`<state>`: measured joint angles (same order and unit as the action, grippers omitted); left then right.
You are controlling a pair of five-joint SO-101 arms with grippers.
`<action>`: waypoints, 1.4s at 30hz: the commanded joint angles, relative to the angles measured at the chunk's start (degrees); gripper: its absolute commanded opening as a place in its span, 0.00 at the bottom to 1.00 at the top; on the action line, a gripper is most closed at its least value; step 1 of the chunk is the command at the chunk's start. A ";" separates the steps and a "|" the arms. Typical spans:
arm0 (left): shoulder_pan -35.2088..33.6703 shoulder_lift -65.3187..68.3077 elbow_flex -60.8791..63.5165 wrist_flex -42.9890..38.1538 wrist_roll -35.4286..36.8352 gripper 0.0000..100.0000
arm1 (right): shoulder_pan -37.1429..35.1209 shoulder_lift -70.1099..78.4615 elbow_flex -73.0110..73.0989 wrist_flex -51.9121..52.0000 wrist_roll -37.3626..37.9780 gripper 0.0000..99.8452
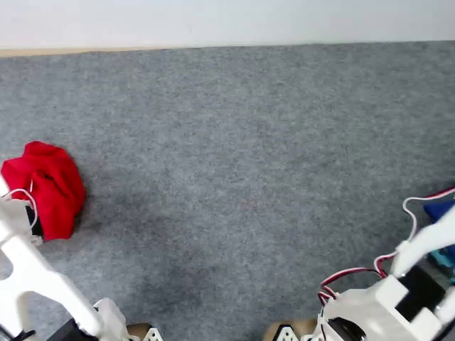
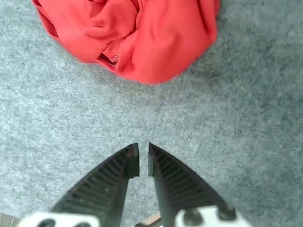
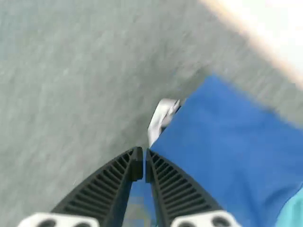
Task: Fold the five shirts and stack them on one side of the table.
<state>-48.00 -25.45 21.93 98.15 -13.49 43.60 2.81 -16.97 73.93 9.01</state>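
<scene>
1. High view: a crumpled red shirt lies at the left edge of the grey mat. The white left arm rises from the near left corner and ends just beside it. At the right edge a bit of a blue shirt shows behind the right arm, whose red and white wires loop over the mat. A scrap of teal cloth lies just near of the blue one.

2. Left wrist view: the left gripper is over bare mat. Its jaws are drawn nearly together with only a thin slit between them and nothing in it. The red shirt lies bunched ahead of the tips, apart from them.

3. Right wrist view: the right gripper is just as narrow. Its tips sit at the edge of the blue shirt, near a white tag. I cannot tell whether any cloth is pinched. The teal cloth shows at the corner, beside the blue.
</scene>
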 commanded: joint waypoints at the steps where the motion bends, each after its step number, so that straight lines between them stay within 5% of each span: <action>1: 0.44 -1.14 -2.15 0.18 -2.46 0.04 | -3.12 -3.30 -2.90 9.80 -0.44 0.01; 8: 0.53 -0.35 -2.15 -9.05 -8.44 0.07 | -7.60 -3.38 -2.64 29.14 -0.09 0.01; 14: 0.53 11.43 -3.03 -15.21 -10.55 0.19 | -6.02 -7.43 2.02 28.88 2.99 0.01; 26: 3.34 37.01 -17.54 -20.92 -15.74 0.20 | -6.11 -18.86 12.48 28.88 7.56 0.01; 30: 4.48 45.10 -21.93 -20.84 -16.44 0.19 | -5.85 -22.02 14.86 28.88 7.56 0.01; 34: 7.30 51.34 -25.19 -19.25 -16.53 0.07 | -5.85 -25.80 17.32 28.88 7.56 0.01; 36: 9.76 52.75 -27.30 -16.26 -16.53 0.00 | -5.85 -27.74 19.08 28.88 7.56 0.01; 42: 17.41 47.91 -39.96 -4.22 -16.00 0.00 | -5.85 -33.10 24.88 28.88 7.56 0.01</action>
<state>-34.90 27.47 -10.86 89.10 -29.49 36.92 -26.99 6.86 100.48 15.87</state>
